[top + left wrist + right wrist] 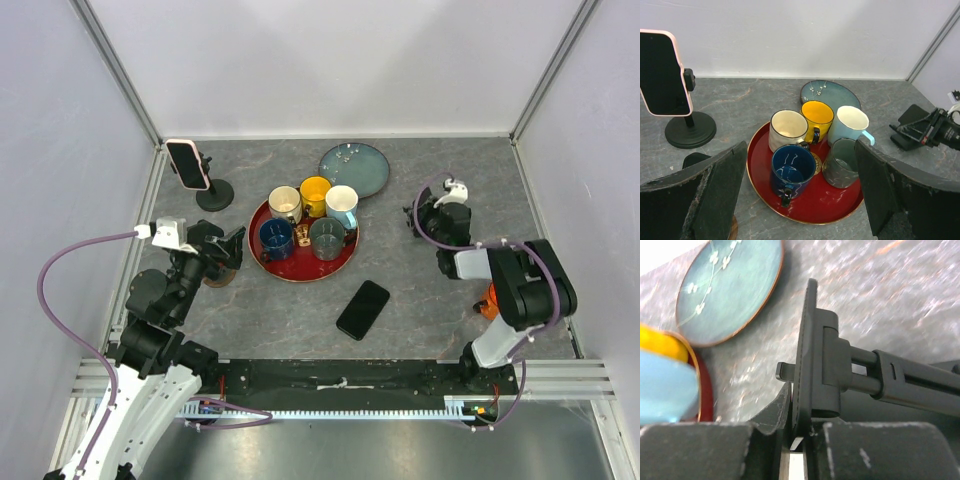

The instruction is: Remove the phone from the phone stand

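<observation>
A pink-cased phone (187,163) stands clamped in a black round-based phone stand (214,194) at the far left; it also shows in the left wrist view (660,72). A black phone (363,309) lies flat on the table near the front middle. My left gripper (228,250) is open and empty, raised high beside the red tray's left rim (800,200). My right gripper (424,222) is shut on the plate of a second, empty black phone stand (812,365) at the right, also visible in the left wrist view (914,129).
A red round tray (300,278) holds several mugs in the middle. A teal plate (354,168) lies behind it. A brown wooden disc (222,278) lies under my left gripper. A small orange object (487,303) sits by the right arm.
</observation>
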